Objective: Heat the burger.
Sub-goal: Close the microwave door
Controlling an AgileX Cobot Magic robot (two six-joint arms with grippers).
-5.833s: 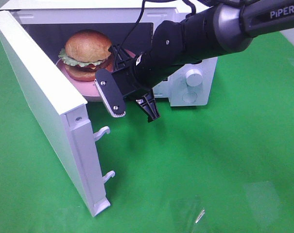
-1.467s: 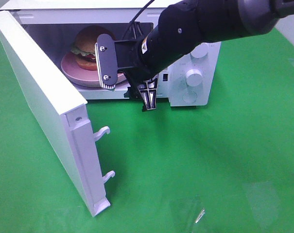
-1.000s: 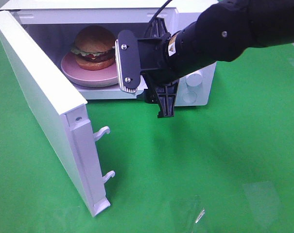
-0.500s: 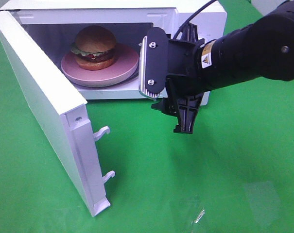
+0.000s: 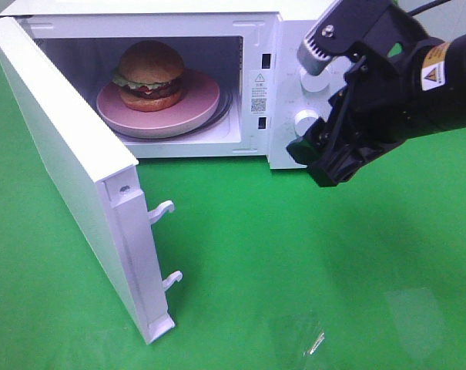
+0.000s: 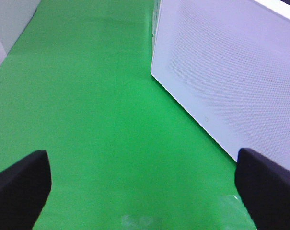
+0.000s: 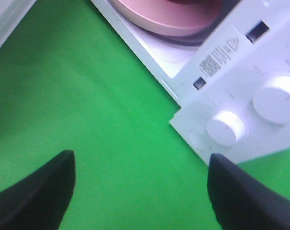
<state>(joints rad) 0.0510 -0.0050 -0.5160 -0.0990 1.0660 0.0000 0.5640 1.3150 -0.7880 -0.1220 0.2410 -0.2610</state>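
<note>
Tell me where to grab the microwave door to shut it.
Probably grip the door at its free vertical edge, between the two latch hooks, coming from the front. The door stands wide open, so that edge is exposed and farthest from the hinge.

The high camera is looking steeply down from the front onto the green counter [image 5: 294, 270], with the microwave [image 5: 256, 23] sitting at 12 o'clock and its door [image 5: 71, 169] standing open toward 8 o'clock. The right wrist camera is looking down from close by at the control knobs [image 7: 225, 128] and the rim of the pink plate [image 7: 164, 21], both shared with the high view. The left wrist camera is facing low along the counter, close beside a perforated white panel [image 6: 231, 72].
</note>
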